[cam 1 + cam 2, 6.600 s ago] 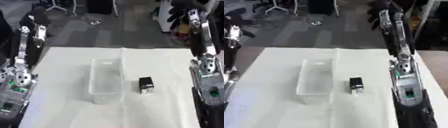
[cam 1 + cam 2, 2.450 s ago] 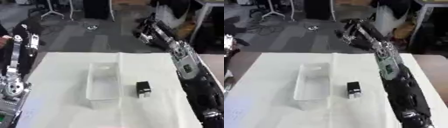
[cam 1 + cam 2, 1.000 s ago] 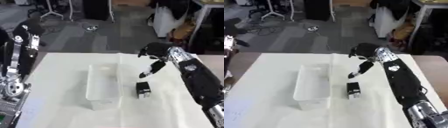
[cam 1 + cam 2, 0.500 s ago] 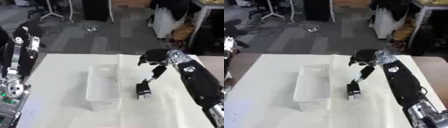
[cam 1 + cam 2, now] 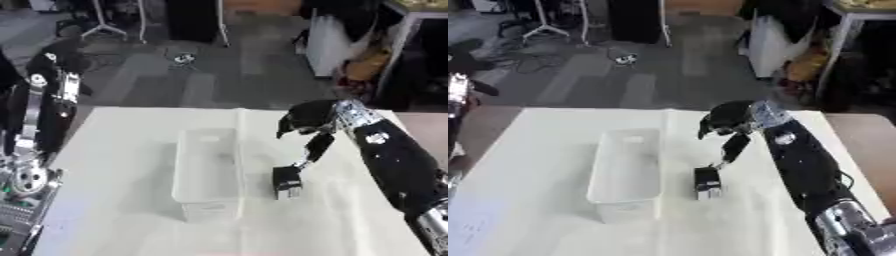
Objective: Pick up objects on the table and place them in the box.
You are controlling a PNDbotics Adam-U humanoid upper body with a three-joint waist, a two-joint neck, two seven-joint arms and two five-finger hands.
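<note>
A small black block with a pale face (image 5: 285, 183) stands on the white table, just right of the clear plastic box (image 5: 206, 210). The box is long, open at the top, and looks empty. My right hand (image 5: 306, 119) hangs over the table behind the block, with the arm coming in from the lower right. Its fingers (image 5: 313, 146) curve down in a hook, and only one thin digit reaches the block's top far edge. Nothing is curled round the block. My left hand (image 5: 52, 56) is a dark shape held high beyond the table's far left corner.
The white tabletop (image 5: 114, 150) spreads wide left of the box and in front of it. My left arm (image 5: 31, 150) stands along the table's left edge. Beyond the far edge is grey floor with cables, stands and furniture.
My right arm has swung in from its raised place at the right. The hand has come down over the table until one thin digit reaches the black block. Box, block and left arm stay put.
</note>
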